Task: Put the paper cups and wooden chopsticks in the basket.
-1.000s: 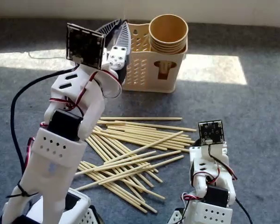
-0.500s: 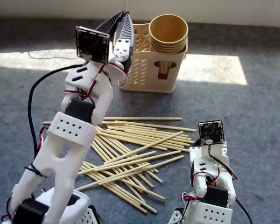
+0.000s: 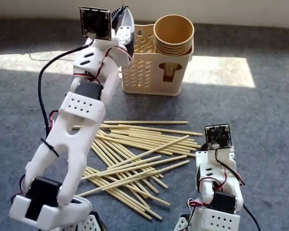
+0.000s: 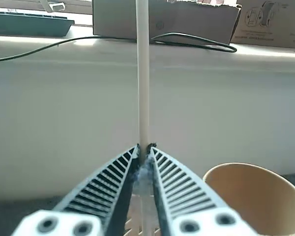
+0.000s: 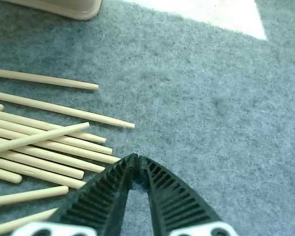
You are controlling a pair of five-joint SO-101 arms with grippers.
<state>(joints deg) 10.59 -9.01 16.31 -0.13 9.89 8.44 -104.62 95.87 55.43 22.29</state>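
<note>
Pinching one upright chopstick (image 4: 142, 73), the left end effector (image 4: 144, 147) hangs beside the paper cups (image 4: 255, 191). The right end effector (image 5: 136, 158) is closed, empty.

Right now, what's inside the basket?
A stack of paper cups stands at one end, rims above the basket wall. The left gripper, shut on a chopstick, overlaps the other end; its contents can't be seen.

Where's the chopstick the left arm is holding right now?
The chopstick stands upright, clamped in the left gripper, over the left end of the basket, beside the stacked paper cups.
</note>
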